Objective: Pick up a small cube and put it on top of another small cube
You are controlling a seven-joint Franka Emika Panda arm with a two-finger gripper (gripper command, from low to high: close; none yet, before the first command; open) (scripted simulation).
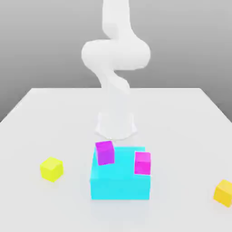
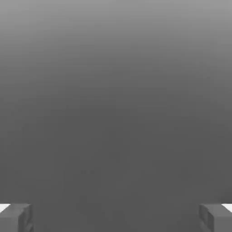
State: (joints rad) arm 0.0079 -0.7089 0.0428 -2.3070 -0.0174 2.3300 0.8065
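Purple cube (image 1: pixel 105 152) and magenta cube (image 1: pixel 142 163) sit on a cyan block (image 1: pixel 120 187).
We see the jaws (image 2: pixel 116 218) wide apart.

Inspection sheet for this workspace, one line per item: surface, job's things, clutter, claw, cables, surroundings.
Surface: pale tabletop, flat; arm base stands on it.
Job's things: purple cube and magenta cube on the cyan block, apart; yellow cube on the tabletop toward the exterior view's left, orange cube toward its right. No cube stacked on another; which pair is meant, cannot tell.
Clutter: nothing seen beyond the block and cubes.
Claw: open, fingers wide apart, nothing between them.
Cables: nothing seen.
Surroundings: plain grey backdrop.
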